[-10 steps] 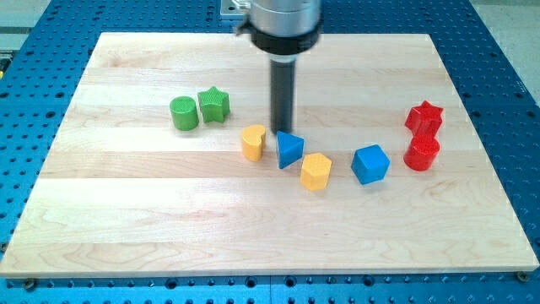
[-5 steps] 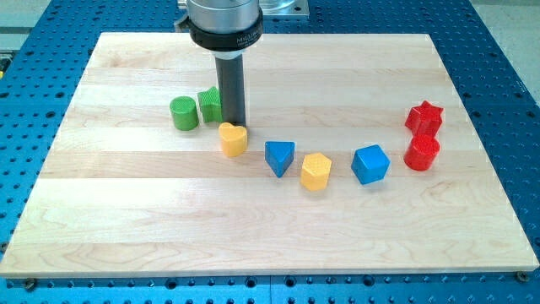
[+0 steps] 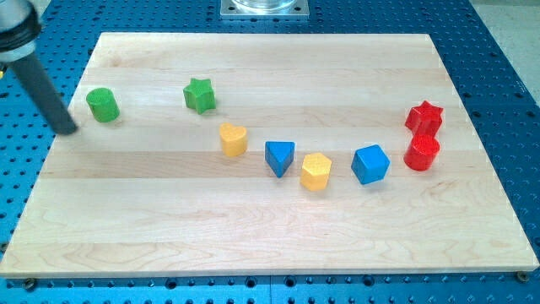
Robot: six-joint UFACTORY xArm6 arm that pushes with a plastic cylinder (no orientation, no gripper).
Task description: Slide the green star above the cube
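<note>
The green star lies on the wooden board, left of centre near the view's top. The blue cube sits right of centre, lower down and far to the star's right. My tip touches the board at its left edge, left of and just below the green cylinder. The tip is well left of the star and touches no block.
A yellow heart-like block, a blue triangular block and a yellow hexagonal block form a curved row between star and cube. A red star and a red cylinder stand at the right.
My tip swept from the middle of the board to its far left edge. The green cylinder slid left, the green star shifted slightly up-left, and the yellow heart and blue triangle moved left.
</note>
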